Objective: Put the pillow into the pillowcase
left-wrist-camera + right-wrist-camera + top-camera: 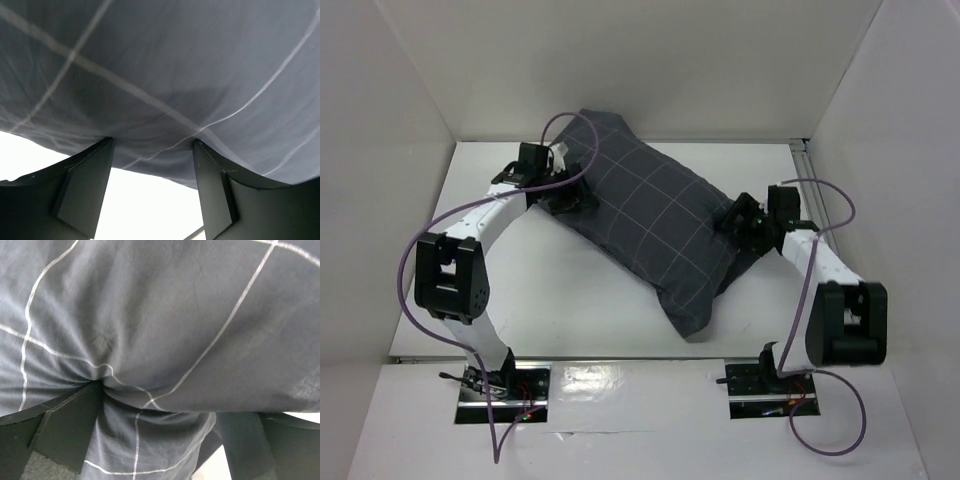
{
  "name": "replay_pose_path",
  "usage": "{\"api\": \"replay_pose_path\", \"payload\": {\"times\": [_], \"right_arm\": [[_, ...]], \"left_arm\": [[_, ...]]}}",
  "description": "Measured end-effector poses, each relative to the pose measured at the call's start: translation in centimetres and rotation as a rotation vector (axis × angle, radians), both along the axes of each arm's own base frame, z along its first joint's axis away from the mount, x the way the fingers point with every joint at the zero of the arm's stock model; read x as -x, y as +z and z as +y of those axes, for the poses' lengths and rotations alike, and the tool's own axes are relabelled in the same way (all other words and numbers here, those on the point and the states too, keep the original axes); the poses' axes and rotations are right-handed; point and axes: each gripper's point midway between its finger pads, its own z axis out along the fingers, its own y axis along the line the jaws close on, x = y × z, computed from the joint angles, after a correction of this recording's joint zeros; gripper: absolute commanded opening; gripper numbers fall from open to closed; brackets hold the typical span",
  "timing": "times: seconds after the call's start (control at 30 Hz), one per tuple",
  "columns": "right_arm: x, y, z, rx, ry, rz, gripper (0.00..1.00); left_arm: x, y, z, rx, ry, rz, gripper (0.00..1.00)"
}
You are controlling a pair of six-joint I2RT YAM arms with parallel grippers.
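The dark grey pillowcase (650, 225) with pale grid lines lies plump and bulging, slanted across the white table (470, 190). The pillow is hidden; no white fabric shows. My left gripper (570, 195) is at the case's far left edge, open, both fingertips touching the cloth (165, 75) and bare table between the fingers (85, 185). My right gripper (735, 225) is at the case's right edge, open wide. Loose folds of the cloth (165, 315) lie between its fingers (60, 430), and the bulging case hangs over their tips.
White walls close in the table on the left, back and right. A metal rail (805, 150) runs along the back right corner. Purple cables (430, 235) loop off both arms. The arm bases (500, 385) sit at the near edge.
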Motion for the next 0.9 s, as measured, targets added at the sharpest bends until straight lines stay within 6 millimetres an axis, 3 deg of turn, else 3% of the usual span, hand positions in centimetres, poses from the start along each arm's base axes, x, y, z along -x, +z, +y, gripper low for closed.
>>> {"api": "replay_pose_path", "payload": {"times": [0.13,0.23,0.27,0.3,0.43,0.53,0.6,0.67,0.7,0.83,0.9], "right_arm": [[-4.9,-0.5,-0.3,0.029,0.029,0.001,0.99],[-9.9,1.1,-1.6,0.104,0.017,-0.063,0.99],[-12.4,2.0,-2.5,0.136,0.000,-0.102,0.99],[-13.1,2.3,-2.7,0.145,-0.005,-0.115,0.99],[-19.1,4.5,-4.8,0.178,-0.033,-0.179,0.99],[-21.5,6.5,-5.7,0.187,-0.041,-0.229,0.99],[-21.0,7.4,-5.9,0.197,-0.047,-0.238,0.99],[-19.3,8.6,-6.1,0.223,-0.067,-0.243,0.99],[-17.9,9.3,-6.3,0.245,-0.083,-0.238,0.99],[-12.4,15.1,-7.0,0.349,-0.163,-0.300,0.99],[-10.0,18.2,-7.7,0.397,-0.213,-0.349,0.99]], "left_arm": [[1.3,-1.4,0.5,-0.020,0.015,0.010,0.77],[3.8,-1.5,0.4,-0.027,0.004,0.015,0.77],[4.6,-1.3,0.2,-0.027,-0.005,0.013,0.77],[5.3,-0.9,-0.2,-0.026,-0.017,0.005,0.77],[8.4,1.7,-3.1,-0.011,-0.107,-0.060,0.81],[10.1,4.3,-4.5,0.001,-0.153,-0.128,0.90],[10.6,6.4,-4.2,-0.008,-0.145,-0.174,0.94],[10.3,8.5,-3.4,-0.033,-0.114,-0.226,0.99],[9.9,10.7,-3.1,-0.038,-0.099,-0.283,0.99],[9.2,16.9,-1.9,-0.050,-0.042,-0.453,1.00],[9.4,18.7,-1.1,-0.056,-0.008,-0.506,1.00]]}}
